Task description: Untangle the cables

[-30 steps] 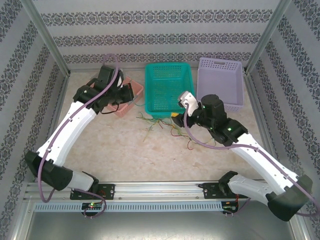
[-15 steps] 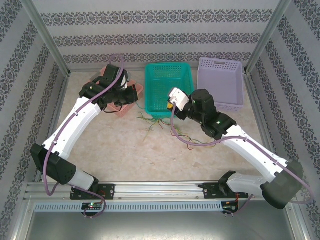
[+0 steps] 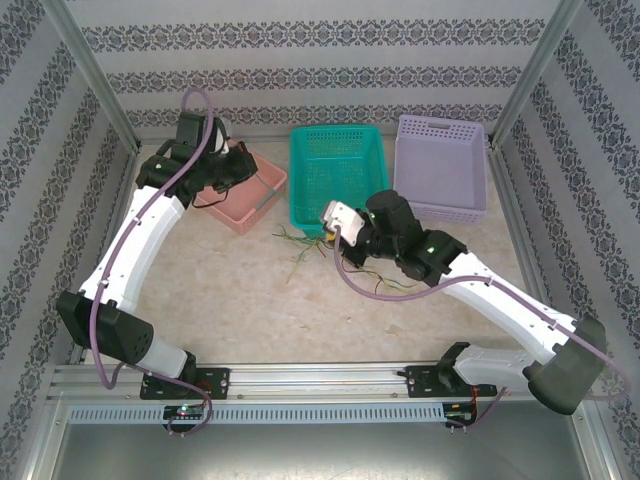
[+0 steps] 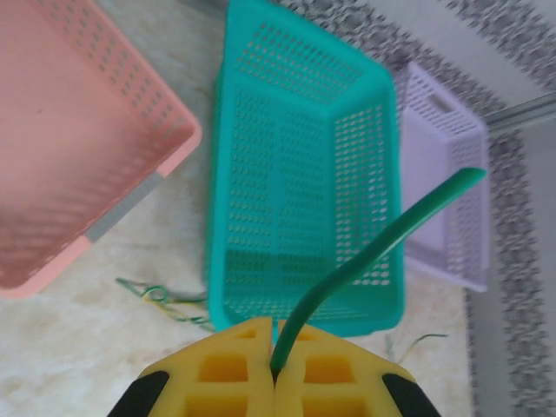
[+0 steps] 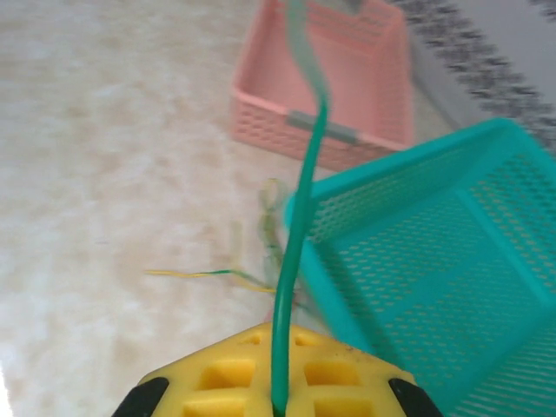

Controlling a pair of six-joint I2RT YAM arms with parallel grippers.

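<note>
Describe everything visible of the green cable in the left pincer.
The thin green cable is one smooth strand, plastic-coated by its look. Its lower end is pinched between the shut yellow pads of the left pincer. From there it rises and bends right in a stiff arc, passing in front of the teal perforated basket, its free tip touching nothing visible.

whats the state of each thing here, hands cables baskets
left hand, shut on green cable
right hand, shut on green strand
loose cables, bunched on the table by the teal basket
pink basket, empty where visible
teal basket, empty
purple basket, empty
</note>
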